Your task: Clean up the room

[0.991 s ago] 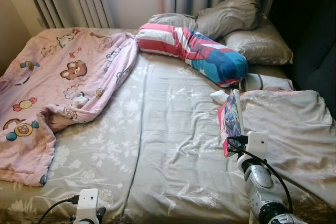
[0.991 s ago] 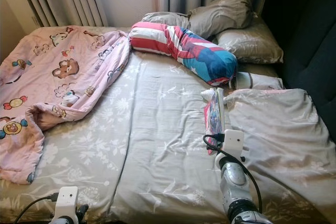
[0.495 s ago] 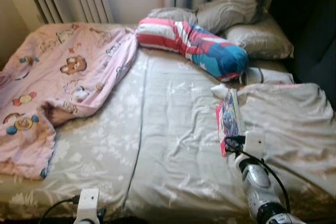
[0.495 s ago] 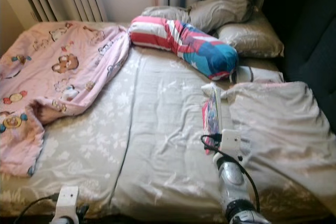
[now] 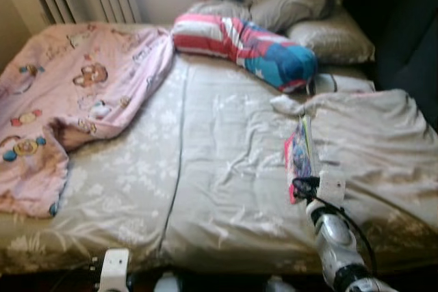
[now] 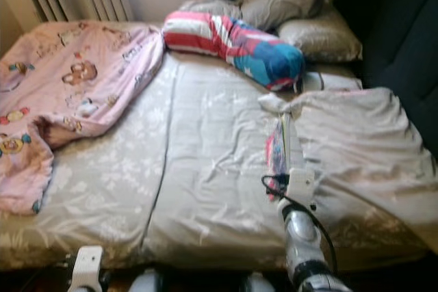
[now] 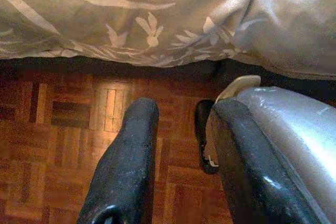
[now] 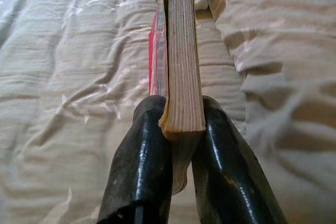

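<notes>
Two black fingers of the right gripper are clamped on the lower edge of a book, which is held upright on its edge above the bed sheet. The book is located beside a rumpled grey duvet on the right half of the bed. A small white item is seen on the sheet just beyond the book; its nature cannot be told. A striped red, white and blue bolster is laid across the head of the bed, in front of grey pillows. A pink blanket is spread over the left side. The left gripper is held low at the bed's edge, fingers narrowly parted and empty, above parquet flooring.
</notes>
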Tool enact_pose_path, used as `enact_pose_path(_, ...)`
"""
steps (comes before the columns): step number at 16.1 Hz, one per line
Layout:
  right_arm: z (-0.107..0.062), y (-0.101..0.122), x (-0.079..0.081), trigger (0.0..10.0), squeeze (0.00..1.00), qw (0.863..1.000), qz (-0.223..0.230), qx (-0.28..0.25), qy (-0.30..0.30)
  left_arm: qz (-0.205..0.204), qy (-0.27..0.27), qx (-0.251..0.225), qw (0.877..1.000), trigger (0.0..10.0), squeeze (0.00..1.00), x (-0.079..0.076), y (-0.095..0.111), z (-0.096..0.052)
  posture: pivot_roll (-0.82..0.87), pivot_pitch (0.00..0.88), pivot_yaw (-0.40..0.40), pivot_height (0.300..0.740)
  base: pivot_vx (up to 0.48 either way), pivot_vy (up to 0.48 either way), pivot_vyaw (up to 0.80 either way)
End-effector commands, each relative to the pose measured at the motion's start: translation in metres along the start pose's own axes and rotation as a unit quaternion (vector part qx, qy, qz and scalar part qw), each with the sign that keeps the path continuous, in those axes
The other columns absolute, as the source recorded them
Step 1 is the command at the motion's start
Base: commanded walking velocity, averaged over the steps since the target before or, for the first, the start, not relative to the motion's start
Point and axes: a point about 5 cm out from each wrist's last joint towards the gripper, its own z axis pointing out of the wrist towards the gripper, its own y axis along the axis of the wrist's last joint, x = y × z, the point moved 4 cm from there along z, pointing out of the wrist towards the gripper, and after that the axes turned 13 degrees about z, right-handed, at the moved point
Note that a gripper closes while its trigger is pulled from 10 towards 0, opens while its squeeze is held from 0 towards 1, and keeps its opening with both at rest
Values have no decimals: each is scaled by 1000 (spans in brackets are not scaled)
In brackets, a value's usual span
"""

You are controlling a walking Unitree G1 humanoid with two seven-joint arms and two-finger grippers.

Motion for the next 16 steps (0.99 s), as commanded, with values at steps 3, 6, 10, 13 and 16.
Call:
enact_pose_path(3, 3, 7, 6, 10000, 0, 1000, 3, -15, 9, 2, 0, 3, 1000, 10000, 0, -1, -3, -1, 105, 89, -1, 652, 0, 0, 0)
enact_pose_path(6, 2, 6, 5, 10000, 0, 1000, 4, -14, 7, -5, -1, -2, 1000, 10000, 0, -1, -2, -1, 110, 93, -2, 652, 0, 0, 0)
enact_pose_path(10, 3, 8, 7, 10000, 0, 1000, -4, -17, 9, -5, 0, 2, 1000, 10000, 0, 0, -5, -1, 112, 96, -3, 652, 0, 0, 0)
enact_pose_path(13, 3, 7, 8, 10000, 0, 1000, -9, -16, 10, -4, 0, 3, 1000, 10000, 0, 0, -5, -2, 117, 97, -3, 652, 0, 0, 0)
enact_pose_path(16, 3, 5, 8, 10000, 0, 1000, -9, -9, 7, -5, 2, 3, 1000, 10000, 0, 1, -6, -2, 120, 98, -3, 652, 0, 0, 0)
